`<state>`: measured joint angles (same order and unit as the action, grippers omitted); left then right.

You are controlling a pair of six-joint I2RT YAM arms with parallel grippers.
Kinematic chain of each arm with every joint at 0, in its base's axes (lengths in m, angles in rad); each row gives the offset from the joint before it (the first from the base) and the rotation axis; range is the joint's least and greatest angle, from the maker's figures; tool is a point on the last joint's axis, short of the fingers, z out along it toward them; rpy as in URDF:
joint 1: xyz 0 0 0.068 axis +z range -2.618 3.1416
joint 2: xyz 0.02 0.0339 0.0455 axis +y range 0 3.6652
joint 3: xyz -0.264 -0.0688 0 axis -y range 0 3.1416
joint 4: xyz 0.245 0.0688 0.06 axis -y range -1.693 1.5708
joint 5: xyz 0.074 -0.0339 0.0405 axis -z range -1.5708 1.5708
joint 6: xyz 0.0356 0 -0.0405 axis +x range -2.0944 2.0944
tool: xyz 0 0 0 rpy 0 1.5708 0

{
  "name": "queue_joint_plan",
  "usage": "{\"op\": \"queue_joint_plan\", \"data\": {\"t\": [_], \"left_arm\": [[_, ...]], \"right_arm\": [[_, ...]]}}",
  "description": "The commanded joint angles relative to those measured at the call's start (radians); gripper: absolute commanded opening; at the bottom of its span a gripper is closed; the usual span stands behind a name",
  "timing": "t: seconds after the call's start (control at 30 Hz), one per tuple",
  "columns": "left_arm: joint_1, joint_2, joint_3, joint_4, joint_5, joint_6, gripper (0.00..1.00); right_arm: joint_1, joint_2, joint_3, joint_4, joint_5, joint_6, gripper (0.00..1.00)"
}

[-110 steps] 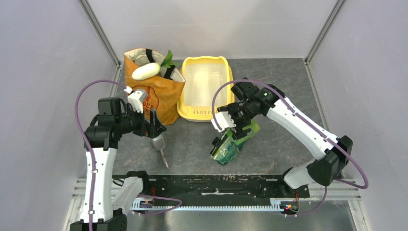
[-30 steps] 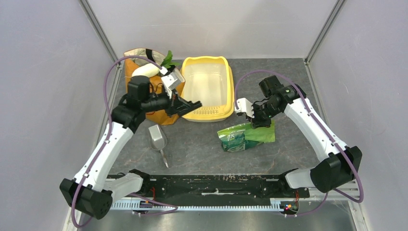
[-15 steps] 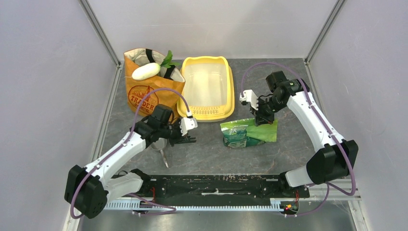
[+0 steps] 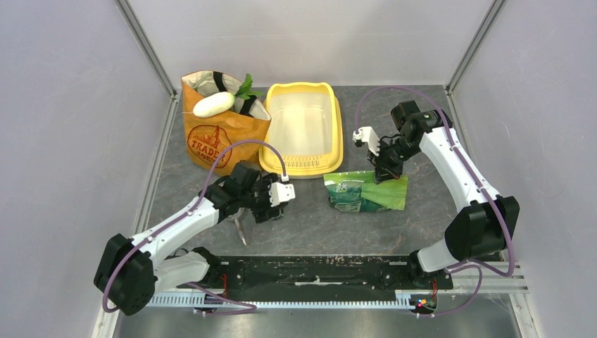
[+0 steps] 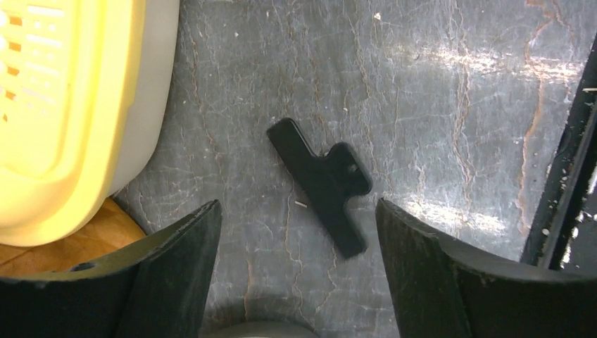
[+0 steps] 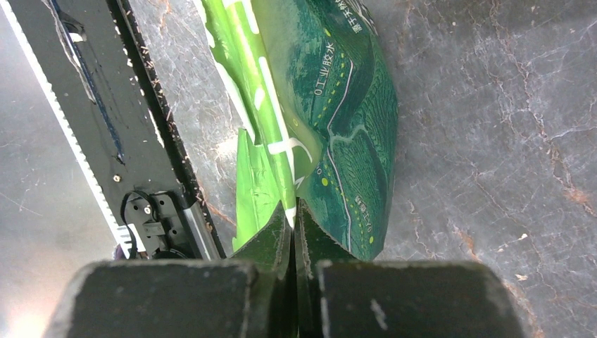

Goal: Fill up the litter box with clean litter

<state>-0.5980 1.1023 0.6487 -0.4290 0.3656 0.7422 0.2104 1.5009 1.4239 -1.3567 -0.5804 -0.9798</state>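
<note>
The right tool [image 6: 292, 211] pinches the right end of the green bag [image 6: 345, 105], which lies crosswise just in front of the litter box [image 4: 299, 165]; the left tool [image 5: 297, 208] gapes wide above a black clip [image 5: 320, 184].

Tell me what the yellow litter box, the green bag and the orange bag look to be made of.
The litter box: moulded plastic, smooth with a slight sheen, rounded rim and slots. The green bag: likely foil or plastic film, glossy, creased, printed. The orange bag: seems fabric, matte, stiff folds, printed logo.
</note>
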Motion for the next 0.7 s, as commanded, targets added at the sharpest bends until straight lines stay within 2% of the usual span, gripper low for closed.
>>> {"op": "queue_joint_plan", "data": {"t": [0.0, 0.1, 0.17, 0.23, 0.47, 0.67], "left_arm": [[-0.005, -0.039, 0.105, -0.122, 0.004, 0.025, 0.88], [-0.005, -0.089, 0.16, -0.116, 0.08, 0.01, 0.89], [-0.011, -0.104, 0.198, -0.044, 0.135, -0.035, 0.89], [-0.046, -0.094, 0.239, 0.039, 0.127, -0.062, 0.89], [-0.296, -0.019, 0.207, 0.422, -0.116, 0.081, 0.9], [-0.412, 0.058, 0.129, 0.674, -0.144, 0.24, 0.87]], "right_arm": [[-0.011, 0.006, 0.04, -0.038, -0.04, 0.032, 0.04], [-0.011, 0.017, 0.051, -0.062, -0.058, 0.032, 0.1], [-0.011, 0.028, 0.061, -0.083, -0.078, 0.04, 0.16], [-0.012, 0.035, 0.065, -0.093, -0.092, 0.05, 0.2], [-0.015, 0.065, 0.079, -0.122, -0.14, 0.067, 0.13], [-0.02, 0.102, 0.099, -0.182, -0.167, 0.022, 0.11]]}}
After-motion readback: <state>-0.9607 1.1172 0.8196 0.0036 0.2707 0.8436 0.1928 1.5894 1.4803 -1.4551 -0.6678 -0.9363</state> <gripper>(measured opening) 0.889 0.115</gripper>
